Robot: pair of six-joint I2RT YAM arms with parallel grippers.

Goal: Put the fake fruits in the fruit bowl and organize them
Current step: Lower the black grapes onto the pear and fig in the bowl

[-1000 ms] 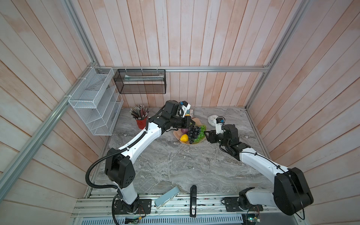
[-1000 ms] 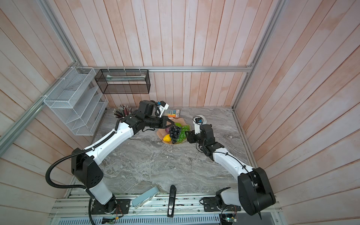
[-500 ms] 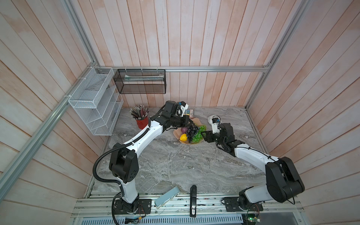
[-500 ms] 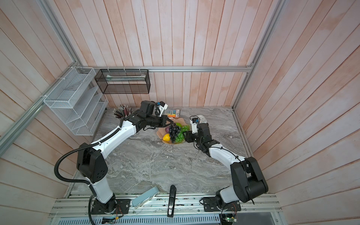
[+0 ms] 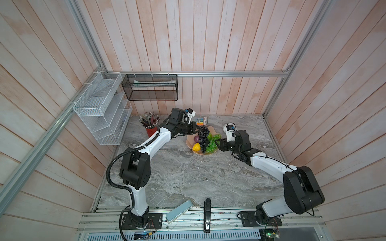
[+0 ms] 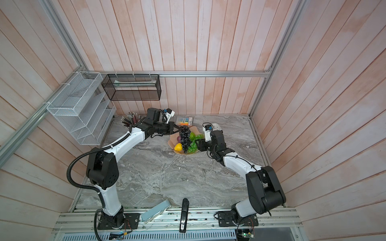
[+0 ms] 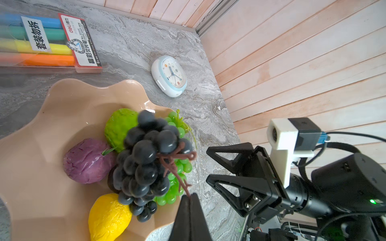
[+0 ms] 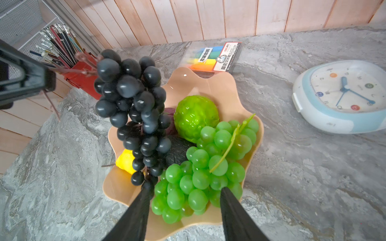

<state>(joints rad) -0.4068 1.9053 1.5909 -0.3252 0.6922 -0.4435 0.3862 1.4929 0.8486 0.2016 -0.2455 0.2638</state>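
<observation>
The bowl (image 7: 41, 146) is a glossy peach dish with a wavy, shell-like rim, standing on the grey marbled table (image 5: 188, 177) near the back wall, between the two arms. Five fruits lie in it: a wrinkled purple fruit (image 7: 87, 160), a bright green bumpy fruit (image 8: 195, 116), a yellow lemon (image 7: 108, 217), a dark avocado (image 8: 177, 152) mostly hidden under the others, and shiny translucent green grapes (image 8: 200, 173) that sprawl against the rim on the right arm's side. The black grapes (image 8: 129, 98), matte and dark blue-black on a brown plastic stem, hang above the bowl's middle, with their lowest grapes down among the other fruits. The left gripper (image 7: 189, 200) is pinched tight on that stem. The right gripper (image 8: 184, 188) has its jaws apart, its tips at the near end of the green grapes; whether they touch the bunch I cannot tell. A white clock (image 7: 169, 76) and a marker pack (image 7: 48, 43) lie just beyond the bowl.
</observation>
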